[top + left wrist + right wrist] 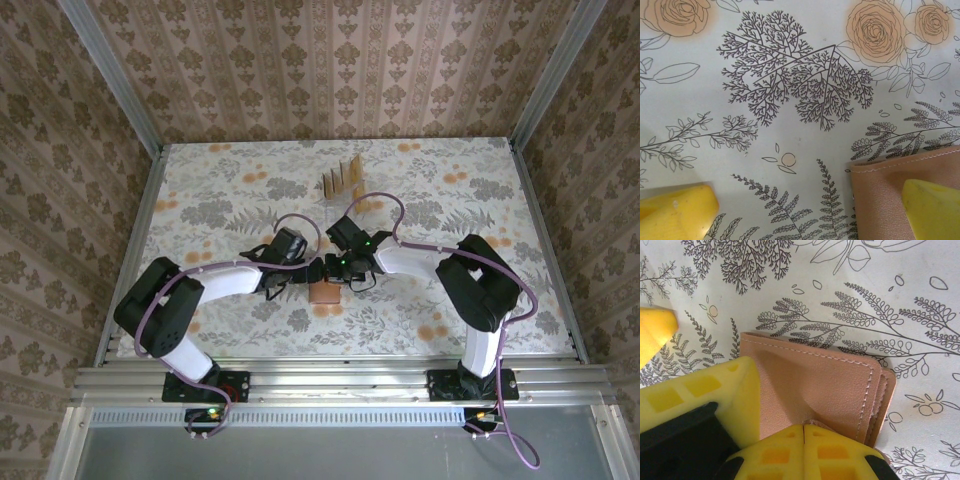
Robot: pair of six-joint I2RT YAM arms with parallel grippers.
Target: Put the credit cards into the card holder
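Barely started, we'd say: the cards [341,180] stand farther back, well apart from the wallet [325,292], which lies folded between our arms. Right gripper [804,432] looks pinched on its edge, and left gripper [805,215] gapes wide over a corner.

From my console the holder [825,390] looks like matt, fine-grained leather or imitation, with a stitched edge. The fingers [700,400] look like matt, slightly rough plastic. The table cover [790,125] reads as a smooth printed sheet with little shine. The cards [341,180] look matt; card or wood, I can't tell. The rails [340,385] are brushed metal, the arm shells [405,258] glossy plastic.
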